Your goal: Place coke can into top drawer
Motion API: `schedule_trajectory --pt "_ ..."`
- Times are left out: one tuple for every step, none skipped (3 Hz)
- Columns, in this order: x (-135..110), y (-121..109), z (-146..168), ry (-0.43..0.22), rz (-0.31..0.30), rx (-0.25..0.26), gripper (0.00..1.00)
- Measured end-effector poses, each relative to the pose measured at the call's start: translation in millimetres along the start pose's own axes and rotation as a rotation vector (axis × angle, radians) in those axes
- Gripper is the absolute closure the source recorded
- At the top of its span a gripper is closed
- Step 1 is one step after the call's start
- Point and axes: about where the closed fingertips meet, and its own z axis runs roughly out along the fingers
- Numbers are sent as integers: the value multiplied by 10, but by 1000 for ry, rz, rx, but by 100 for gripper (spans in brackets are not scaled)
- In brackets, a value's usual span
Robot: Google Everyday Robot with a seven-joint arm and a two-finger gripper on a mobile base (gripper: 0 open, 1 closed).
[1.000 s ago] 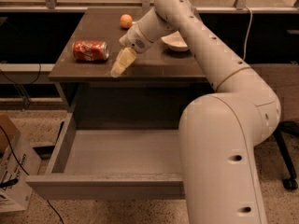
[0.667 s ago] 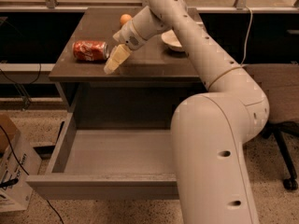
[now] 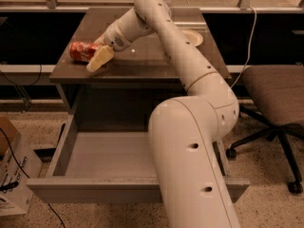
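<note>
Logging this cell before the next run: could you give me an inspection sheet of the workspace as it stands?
Surface: dark cabinet top, glossy.
Job's things: coke can lying on its side near the top's left edge; top drawer pulled open, visible bottom bare.
Clutter: pale plate at the right rear.
Grippers: tool low over the top, beside the can's right end; contact unclear.
Cables: light cable hanging at the right; black cable by the floor, left.
Surroundings: office chair right; cardboard box left.
</note>
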Motion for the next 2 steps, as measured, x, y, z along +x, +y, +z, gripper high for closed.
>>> schedule_trajectory --pt "0 -36 110 8 20 -7 47" --pt "10 -71 -37 24 38 28 71"
